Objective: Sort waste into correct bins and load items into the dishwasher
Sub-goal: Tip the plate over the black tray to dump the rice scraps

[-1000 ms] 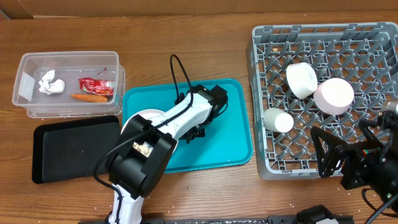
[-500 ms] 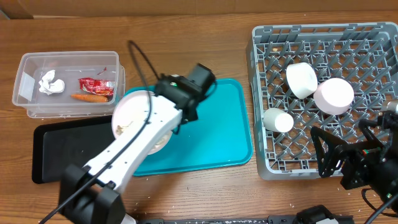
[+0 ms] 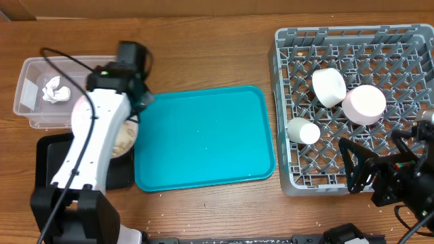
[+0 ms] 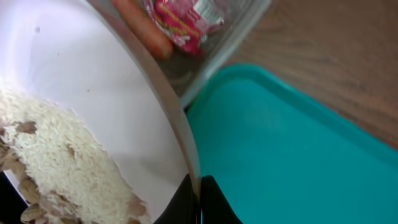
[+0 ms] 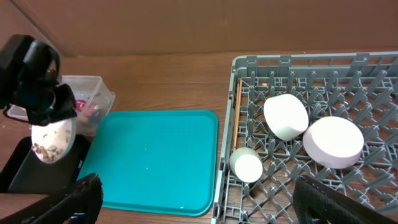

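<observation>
Plate (image 4: 93,93) with rice and scraps is held tilted at table's left, over near edge of clear bin (image 3: 30,68) and far end of black tray (image 3: 54,169), just beside teal tray (image 3: 203,135). Plate rim is pinched by left gripper (image 4: 198,202). Seen in bin – crumpled tissue (image 3: 56,89), red wrapper (image 4: 183,25), carrot (image 4: 140,28). Right gripper (image 3: 351,169) is positioned at near edge of dish rack (image 3: 407,41), fingers spread, nothing held. Rack is loaded with 2 bowls (image 3: 330,87) (image 3: 364,104) and 1 cup (image 3: 302,130).
</observation>
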